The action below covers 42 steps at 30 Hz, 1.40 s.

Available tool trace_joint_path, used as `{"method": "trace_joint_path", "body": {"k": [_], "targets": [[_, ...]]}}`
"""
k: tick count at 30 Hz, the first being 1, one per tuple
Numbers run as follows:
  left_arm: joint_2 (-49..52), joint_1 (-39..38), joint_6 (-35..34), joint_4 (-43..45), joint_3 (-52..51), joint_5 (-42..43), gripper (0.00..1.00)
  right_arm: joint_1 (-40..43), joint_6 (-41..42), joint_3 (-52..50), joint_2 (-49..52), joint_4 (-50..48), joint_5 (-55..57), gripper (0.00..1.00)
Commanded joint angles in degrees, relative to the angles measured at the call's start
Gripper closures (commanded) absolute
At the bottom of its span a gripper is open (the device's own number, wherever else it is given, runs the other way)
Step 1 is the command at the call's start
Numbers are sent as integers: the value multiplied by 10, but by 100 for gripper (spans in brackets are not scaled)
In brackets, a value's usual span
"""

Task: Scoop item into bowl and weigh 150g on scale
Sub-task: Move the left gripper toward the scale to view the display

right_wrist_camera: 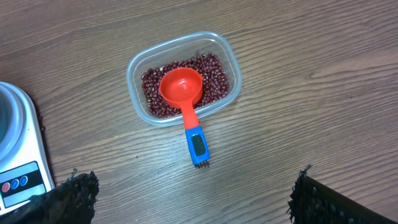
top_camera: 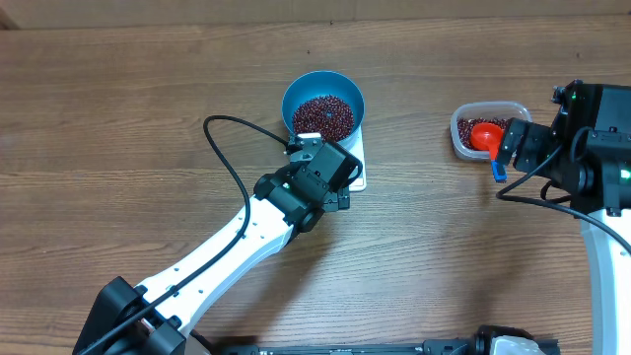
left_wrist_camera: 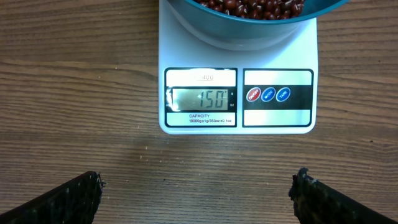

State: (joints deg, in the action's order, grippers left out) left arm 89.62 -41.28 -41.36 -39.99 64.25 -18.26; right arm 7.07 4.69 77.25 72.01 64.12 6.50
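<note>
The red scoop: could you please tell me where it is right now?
In the right wrist view, the red scoop rests in the clear tub of beans, right of the scale.

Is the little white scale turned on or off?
On. The scale has a display showing 150, with the blue bowl of beans sitting on it.

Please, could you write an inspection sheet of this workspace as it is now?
Surface: wooden table.
Job's things: bowl of beans stands on scale; display reads 150; scoop lies in tub of beans.
Clutter: nothing seen.
Grippers: left gripper open, empty, before the scale; right gripper open, empty, above the tub.
Cables: black cable loops beside left arm; another by right arm.
Surroundings: nothing seen.
</note>
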Motion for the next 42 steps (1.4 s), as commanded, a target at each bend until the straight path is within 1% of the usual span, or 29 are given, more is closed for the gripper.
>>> {"method": "trace_joint_path", "body": {"k": [1, 30, 37, 42], "targets": [[5, -4, 16, 2, 5, -12, 0, -2, 0, 0, 1, -1, 8, 0], [5, -4, 16, 2, 5, -12, 0, -2, 0, 0, 1, -2, 8, 0], [5, -4, 16, -12, 5, -12, 0, -2, 0, 0, 1, -1, 8, 0], [5, -4, 16, -13, 5, 3, 1, -2, 0, 0, 1, -2, 8, 0]]}}
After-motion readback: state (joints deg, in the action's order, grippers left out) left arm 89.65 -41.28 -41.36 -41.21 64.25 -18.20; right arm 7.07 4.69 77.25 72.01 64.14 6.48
